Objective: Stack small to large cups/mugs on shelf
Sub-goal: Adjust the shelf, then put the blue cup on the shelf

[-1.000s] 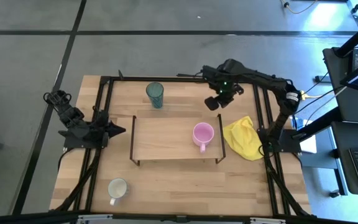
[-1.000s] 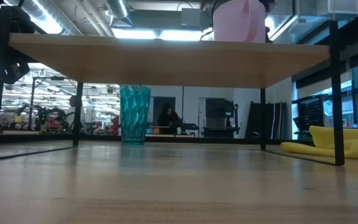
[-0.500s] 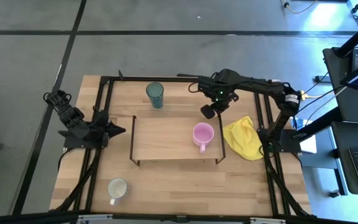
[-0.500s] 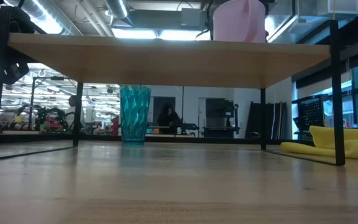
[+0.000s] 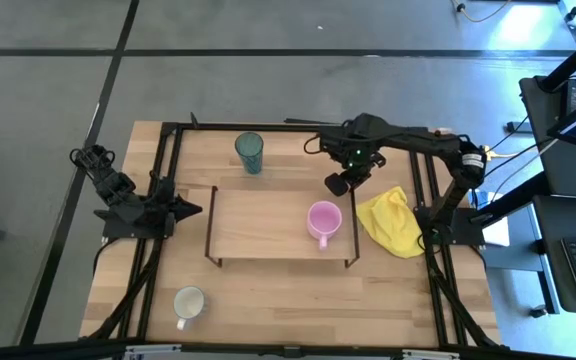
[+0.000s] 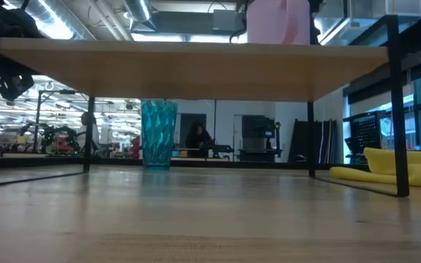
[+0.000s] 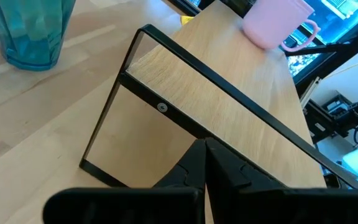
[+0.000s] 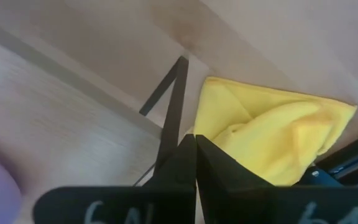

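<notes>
The shelf (image 5: 263, 225) stands mid-table on its thin black legs. The pink mug (image 5: 323, 218) stands upright on its right part and also shows in the low view (image 6: 276, 22). The teal tumbler (image 5: 250, 150) stands on the table beyond the shelf's far edge. The cream mug (image 5: 188, 300) stands at the near left. My right gripper (image 5: 338, 185) is shut, at the shelf's far right corner, just beyond the pink mug. My left gripper (image 5: 190, 210) is shut and waits left of the shelf. My right gripper's shut fingertips (image 8: 195, 140) stand at the shelf's far right corner, by its black leg (image 8: 166, 112). They come from the far side, slanting down. The fingers hide the place, so I cannot tell whether they touch the shelf.
A crumpled yellow cloth (image 5: 393, 222) lies on the table right of the shelf, close under my right arm. The black frame rails (image 5: 168, 160) run along the table's left and right sides. The room beyond the table shows in the low view.
My right gripper has gone toward the table's near edge and down, from beyond the shelf to its far right corner. The shelf has shifted slightly on the table, its left end toward the table's left, and the pink mug has gone with it, still upright.
</notes>
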You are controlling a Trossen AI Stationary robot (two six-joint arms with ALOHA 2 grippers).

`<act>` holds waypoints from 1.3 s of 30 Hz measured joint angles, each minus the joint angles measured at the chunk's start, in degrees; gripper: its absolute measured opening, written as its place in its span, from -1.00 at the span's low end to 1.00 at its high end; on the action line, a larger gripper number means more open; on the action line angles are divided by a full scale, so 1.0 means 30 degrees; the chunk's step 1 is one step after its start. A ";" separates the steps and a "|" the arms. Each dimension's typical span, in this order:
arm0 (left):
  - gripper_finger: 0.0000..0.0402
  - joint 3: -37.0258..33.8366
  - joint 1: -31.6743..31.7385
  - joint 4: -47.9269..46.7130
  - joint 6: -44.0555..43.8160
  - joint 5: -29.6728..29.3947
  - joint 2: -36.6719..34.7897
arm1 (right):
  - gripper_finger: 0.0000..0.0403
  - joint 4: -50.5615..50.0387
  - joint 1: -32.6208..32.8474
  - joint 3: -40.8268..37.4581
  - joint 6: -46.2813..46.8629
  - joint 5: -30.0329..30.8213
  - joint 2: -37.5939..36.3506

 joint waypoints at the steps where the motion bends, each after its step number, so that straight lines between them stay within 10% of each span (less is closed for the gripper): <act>1: -1.00 0.0000 0.0000 0.0000 0.0001 -0.0002 0.0000 | -0.99 0.0000 0.0135 0.0000 0.0071 -0.0126 0.0000; 17: -1.00 0.0050 0.0000 -0.0084 0.0020 -0.0007 0.0000 | -0.88 0.0139 -0.0046 0.0007 -0.1132 0.3619 -0.0565; 26: -1.00 0.5236 0.0007 0.1018 0.5117 -0.0405 0.0524 | -0.49 0.4769 -0.0775 0.0022 -0.2134 0.3632 -0.2787; 32: -1.00 0.9536 0.0000 -0.1705 0.9068 0.0245 0.4363 | -0.28 1.2317 0.0331 0.0068 -0.6673 0.2999 -0.4448; 39: -1.00 1.5155 0.0242 -0.8008 1.1454 0.0889 1.1293 | -0.26 1.3054 0.0388 0.1111 -0.8186 0.4744 -0.4561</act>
